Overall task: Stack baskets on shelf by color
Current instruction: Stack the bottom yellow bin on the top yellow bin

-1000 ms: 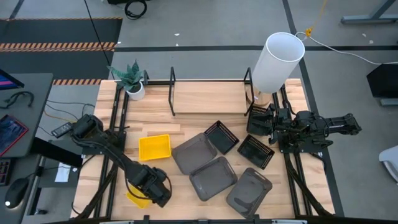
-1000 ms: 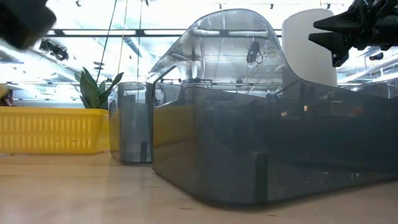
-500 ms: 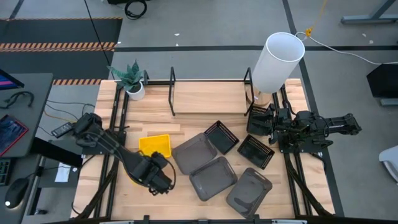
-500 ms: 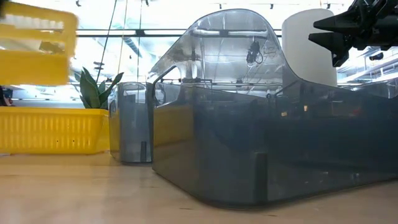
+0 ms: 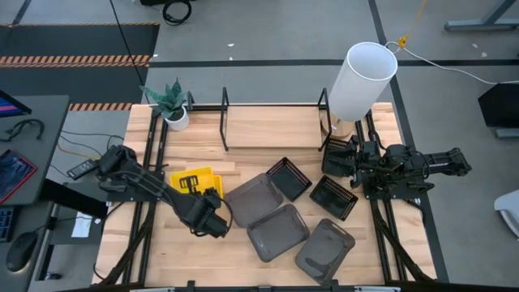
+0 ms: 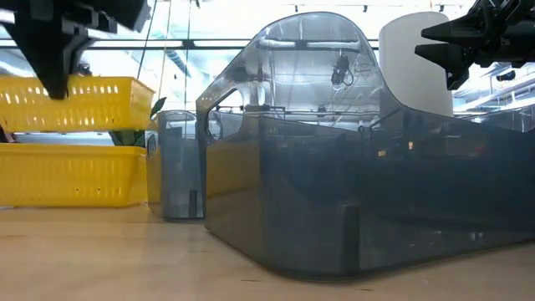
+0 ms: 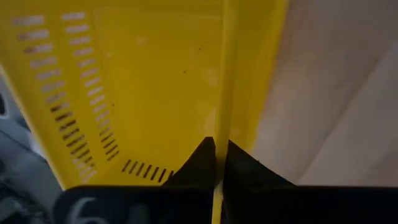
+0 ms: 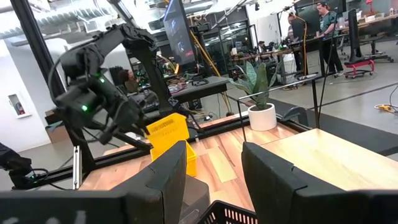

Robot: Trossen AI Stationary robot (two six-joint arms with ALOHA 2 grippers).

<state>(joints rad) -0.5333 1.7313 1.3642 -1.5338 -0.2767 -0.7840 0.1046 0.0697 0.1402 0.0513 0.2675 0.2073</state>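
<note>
My left gripper [image 7: 216, 146] is shut on a yellow basket [image 6: 79, 104] that hangs level over a second yellow basket [image 6: 67, 176], which rests on the table at the left. In the high view the held basket [image 5: 188, 180] covers most of the lower one. Three grey baskets [image 5: 278, 231] lie in the near middle, with three black mesh baskets [image 5: 288, 178] beyond them. The black wire shelf [image 5: 225, 122] stands at the far edge. My right gripper [image 8: 214, 180] stays open and still at the right. My left gripper pinches the held basket's side wall at its rim [image 7: 221, 118], one finger inside the basket and one outside. The fingers come steeply from above on the basket's near side. The basket is lifted clear and level, its open side up.
A tall white cylinder [image 5: 361, 81] stands at the far right beside the shelf. A small potted plant [image 5: 172, 105] sits at the far left corner. Bare wood lies in front of the shelf and along the near left edge.
My left gripper has risen from near the table's front left edge and gone toward the far edge, rolling its wrist. The yellow basket it holds has come up off the table, turned level and now hangs over the other yellow basket.
</note>
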